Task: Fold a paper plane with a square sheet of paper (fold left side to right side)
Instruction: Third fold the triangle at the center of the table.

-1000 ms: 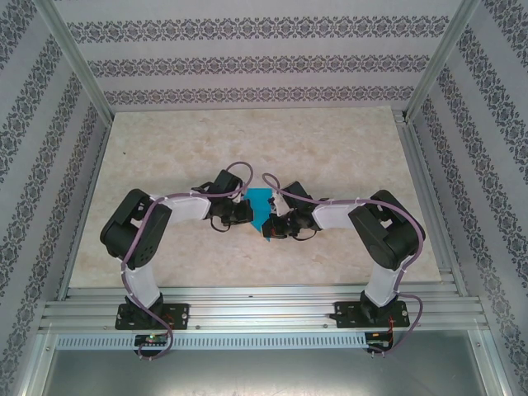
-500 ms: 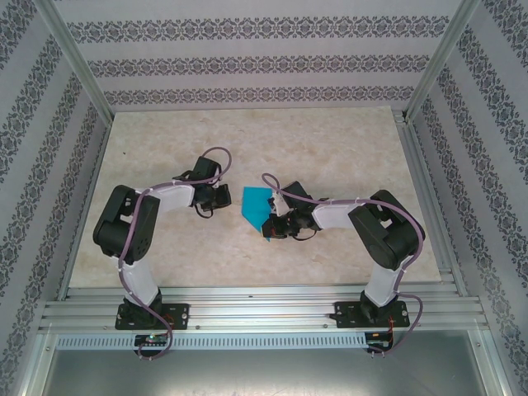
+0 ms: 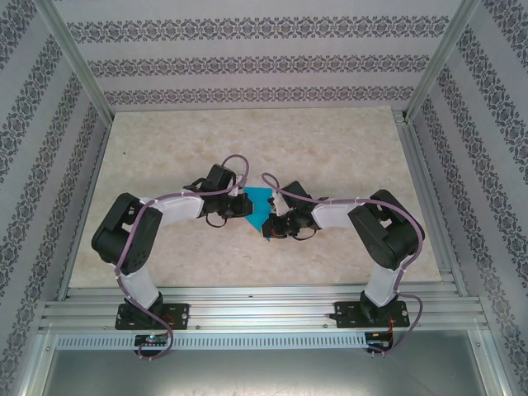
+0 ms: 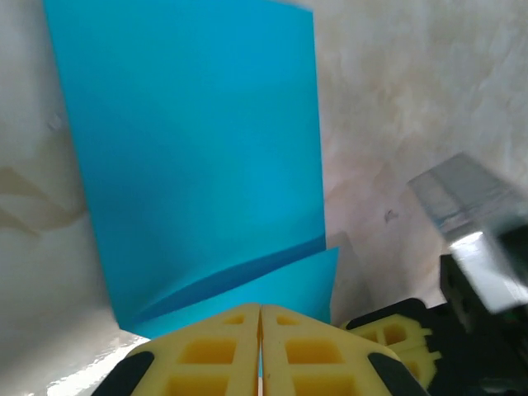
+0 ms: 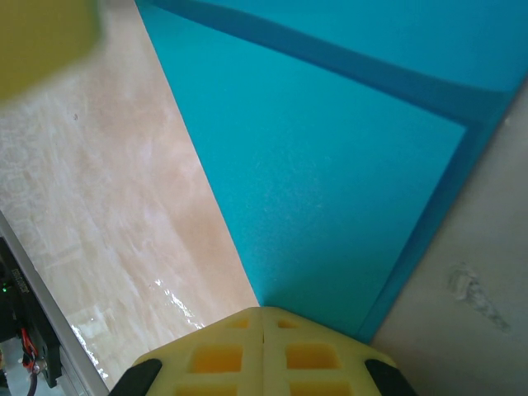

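Finds a thin, bright cyan-blue sheet of paper (image 3: 261,206), partly folded, lying at about the centre of the beige marbled tabletop (image 3: 346,148), one pointed corner turned toward the tabletop's near edge. Puts the black left gripper (image 3: 240,208) just left of the tabletop's centre, up against the sheet's left side. Puts the black right gripper (image 3: 275,226) just right of that centre and a little closer to the near edge, at the sheet's lower point. From the left wrist, shows that gripper's yellow fingers (image 4: 206,355) pressed together with only a hairline seam between, tips at the edge of a slightly raised flap, a shadowed crease crossing the blue beyond. Cannot settle from this angle any pinch on the paper. From the right wrist, shows the other pair of yellow fingers (image 5: 214,359) likewise closed tight, tips meeting the sheet's sharp corner, one blue layer over another and a darker band along the overlap. Cannot tell there either between a pinch and a mere press onto the tabletop.
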Robot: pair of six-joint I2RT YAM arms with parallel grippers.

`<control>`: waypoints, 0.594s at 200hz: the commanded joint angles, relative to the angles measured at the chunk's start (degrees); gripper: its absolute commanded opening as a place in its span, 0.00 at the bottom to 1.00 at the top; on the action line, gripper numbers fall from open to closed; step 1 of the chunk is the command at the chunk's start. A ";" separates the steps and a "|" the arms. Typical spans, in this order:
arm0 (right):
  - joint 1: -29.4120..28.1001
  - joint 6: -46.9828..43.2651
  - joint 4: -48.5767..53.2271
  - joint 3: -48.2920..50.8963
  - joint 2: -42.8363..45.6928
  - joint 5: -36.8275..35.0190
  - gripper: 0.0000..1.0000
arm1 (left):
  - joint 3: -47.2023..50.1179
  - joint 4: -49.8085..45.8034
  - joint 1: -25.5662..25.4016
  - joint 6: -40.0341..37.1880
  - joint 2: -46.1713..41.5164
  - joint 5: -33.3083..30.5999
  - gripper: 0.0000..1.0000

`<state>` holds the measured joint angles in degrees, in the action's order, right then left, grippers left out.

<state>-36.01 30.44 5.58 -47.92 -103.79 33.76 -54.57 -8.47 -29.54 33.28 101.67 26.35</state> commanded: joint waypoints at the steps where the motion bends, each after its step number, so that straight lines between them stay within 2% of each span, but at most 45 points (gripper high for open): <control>1: -0.86 0.62 8.44 1.63 -2.28 -5.72 0.02 | -1.85 0.84 -0.89 -0.70 2.77 0.30 0.10; 45: -1.33 4.41 8.43 0.37 2.53 -6.73 0.02 | -2.45 -1.37 -1.58 -2.08 6.71 -4.09 0.10; 82: -3.59 13.41 7.58 -1.58 7.38 -9.65 0.02 | -1.39 -1.58 -1.67 -2.36 7.75 -6.05 0.09; 119: -6.15 22.42 5.34 -5.07 4.52 -11.46 0.00 | -1.26 -1.88 -1.69 -2.60 8.02 -6.67 0.09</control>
<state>-40.71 45.12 11.60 -49.23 -97.80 25.63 -56.31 -8.62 -30.83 32.53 106.69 24.67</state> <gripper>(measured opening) 0.044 0.094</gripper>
